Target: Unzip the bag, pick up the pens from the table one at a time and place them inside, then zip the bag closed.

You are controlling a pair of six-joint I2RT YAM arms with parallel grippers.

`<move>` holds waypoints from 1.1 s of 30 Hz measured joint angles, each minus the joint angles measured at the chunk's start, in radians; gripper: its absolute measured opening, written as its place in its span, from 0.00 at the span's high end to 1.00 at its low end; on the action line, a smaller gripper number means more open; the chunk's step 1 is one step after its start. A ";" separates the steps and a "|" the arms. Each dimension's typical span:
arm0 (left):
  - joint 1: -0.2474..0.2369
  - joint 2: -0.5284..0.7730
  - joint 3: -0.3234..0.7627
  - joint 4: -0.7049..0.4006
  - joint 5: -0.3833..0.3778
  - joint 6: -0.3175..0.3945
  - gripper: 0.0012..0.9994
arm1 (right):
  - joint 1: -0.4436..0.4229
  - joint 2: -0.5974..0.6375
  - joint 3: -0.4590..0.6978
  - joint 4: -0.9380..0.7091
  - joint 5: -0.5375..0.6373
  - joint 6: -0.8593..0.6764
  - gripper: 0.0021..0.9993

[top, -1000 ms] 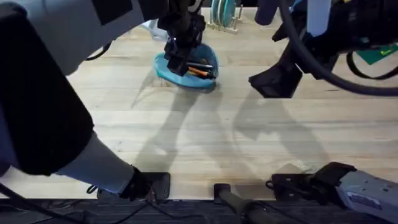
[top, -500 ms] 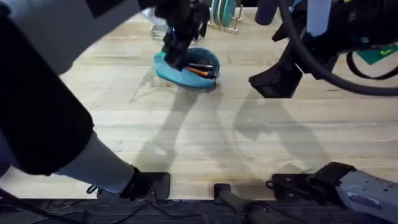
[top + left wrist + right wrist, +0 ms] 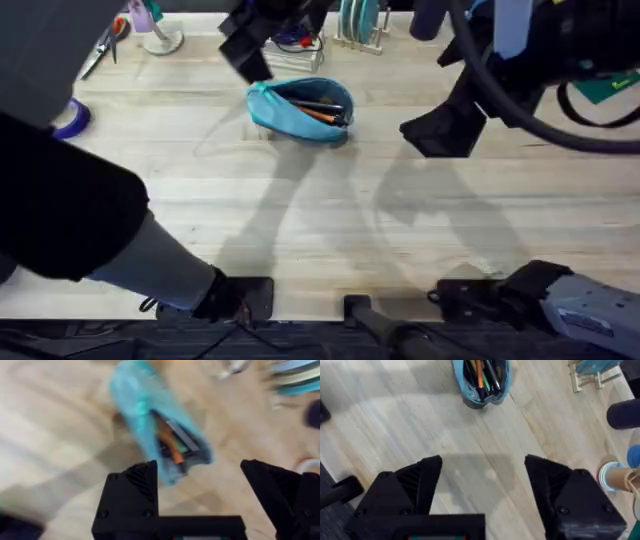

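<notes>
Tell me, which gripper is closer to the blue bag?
The left gripper hovers open just beside the bag, at its far-left end. The right gripper hangs open farther off on the opposite side.

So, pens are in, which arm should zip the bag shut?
Probably left: the left gripper hangs open right beside the open bag, pens inside. The right gripper sits farther off.

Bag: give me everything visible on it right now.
The bag is a small oblong turquoise pouch of soft-looking fabric, lying on the light wooden table toward its far side. Its top gapes open, unzipped, and slim items sit inside: an orange pen and darker ones beside it. One end is pinched into a point. Neither claw touches it: the left claw hangs open above and beside it, the right claw open, off to the side over bare wood.
</notes>
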 joint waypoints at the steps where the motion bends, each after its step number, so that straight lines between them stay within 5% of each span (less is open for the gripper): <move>1: 0.007 0.000 0.000 -0.040 -0.005 0.009 0.00 | 0.000 0.000 0.000 0.000 0.000 0.000 0.00; 11: 0.127 0.000 0.000 -0.351 -0.166 0.074 0.00 | 0.000 0.000 0.000 0.004 0.000 0.000 0.00; 18: 0.171 0.000 0.000 -0.354 -0.196 0.310 0.00 | 0.000 0.020 0.000 0.011 0.000 0.000 0.00; 33: 0.239 -0.004 -0.002 -0.185 -0.191 0.590 0.01 | 0.000 0.039 0.000 0.064 0.000 0.000 0.00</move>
